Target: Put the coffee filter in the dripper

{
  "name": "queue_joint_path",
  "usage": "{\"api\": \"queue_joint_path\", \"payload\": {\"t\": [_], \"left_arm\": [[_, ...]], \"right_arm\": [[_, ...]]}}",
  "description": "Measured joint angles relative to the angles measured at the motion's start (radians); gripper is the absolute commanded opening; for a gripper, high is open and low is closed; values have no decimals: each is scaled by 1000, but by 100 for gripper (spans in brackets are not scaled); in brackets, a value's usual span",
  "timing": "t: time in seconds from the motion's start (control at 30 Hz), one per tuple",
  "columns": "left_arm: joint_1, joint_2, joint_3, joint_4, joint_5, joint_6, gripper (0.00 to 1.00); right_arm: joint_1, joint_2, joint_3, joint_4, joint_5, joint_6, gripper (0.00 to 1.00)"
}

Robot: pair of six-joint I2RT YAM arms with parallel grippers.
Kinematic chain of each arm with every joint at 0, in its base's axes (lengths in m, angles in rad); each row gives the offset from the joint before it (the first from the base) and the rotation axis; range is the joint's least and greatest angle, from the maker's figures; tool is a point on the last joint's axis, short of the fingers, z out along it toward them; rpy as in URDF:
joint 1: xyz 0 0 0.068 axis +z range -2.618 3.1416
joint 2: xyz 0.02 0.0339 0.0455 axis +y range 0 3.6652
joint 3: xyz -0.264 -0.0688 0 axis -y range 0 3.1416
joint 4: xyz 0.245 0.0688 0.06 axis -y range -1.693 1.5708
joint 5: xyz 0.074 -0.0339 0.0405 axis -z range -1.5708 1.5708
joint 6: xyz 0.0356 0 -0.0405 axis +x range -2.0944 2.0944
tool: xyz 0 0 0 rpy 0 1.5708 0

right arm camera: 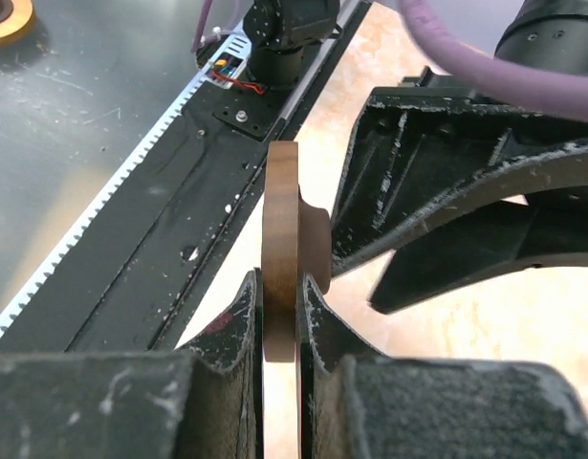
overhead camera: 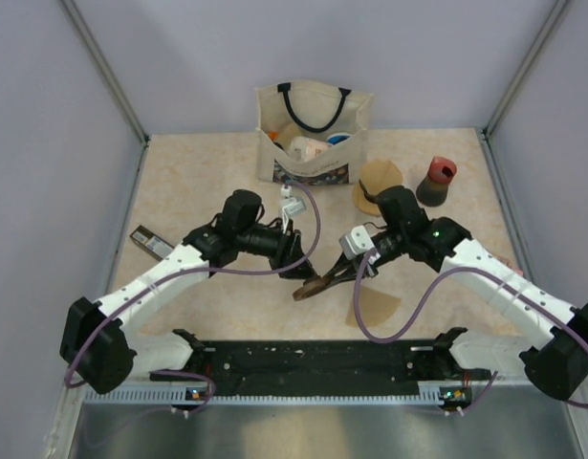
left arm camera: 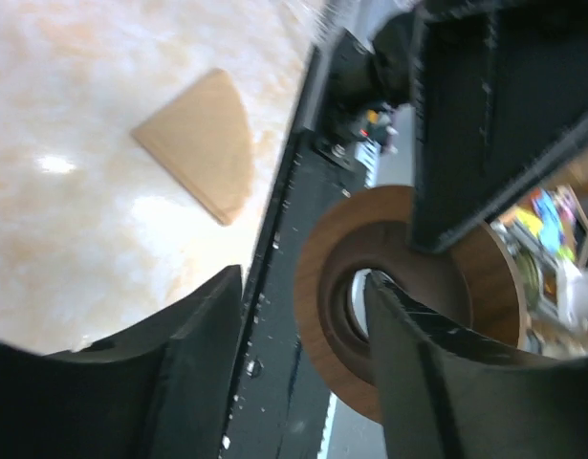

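Note:
The coffee filter (overhead camera: 375,306), a flat light-brown paper wedge, lies on the table under the right arm; the left wrist view also shows the filter (left arm camera: 203,143), with nothing touching it. Above the table's middle both arms meet at a brown ring (overhead camera: 313,285) with a dark centre. My right gripper (right arm camera: 282,282) is shut on the ring's edge (right arm camera: 280,210). My left gripper (left arm camera: 303,277) stands open, one finger across the ring's (left arm camera: 322,287) hole, not pinching it. The ring is the dripper.
A cream tote bag (overhead camera: 313,134) full of items stands at the back. A tan fan-shaped stack (overhead camera: 375,180) and a dark grinder with a red top (overhead camera: 437,180) sit back right. A small dark flat item (overhead camera: 152,241) lies left. A black rail (overhead camera: 313,359) runs along the near edge.

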Motion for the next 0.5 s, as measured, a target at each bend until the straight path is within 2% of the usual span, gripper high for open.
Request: {"api": "queue_joint_path", "payload": {"t": [0.07,0.2,0.3,0.4,0.5], "left_arm": [[2,-3,25,-43,-88,-5,99],[3,-43,63,-82,-317,-26,99],[14,-105,93,-119,-578,-75,99],[47,-169,118,-153,-840,-134,99],[72,-241,119,-197,-1097,-204,99]], "right_arm": [[0,-8,0,-10,21,10,0],[1,-27,0,-26,60,36,0],[0,-60,-2,5,123,124,0],[-21,-107,-13,124,212,269,0],[-109,-158,-47,303,292,471,0]]}}
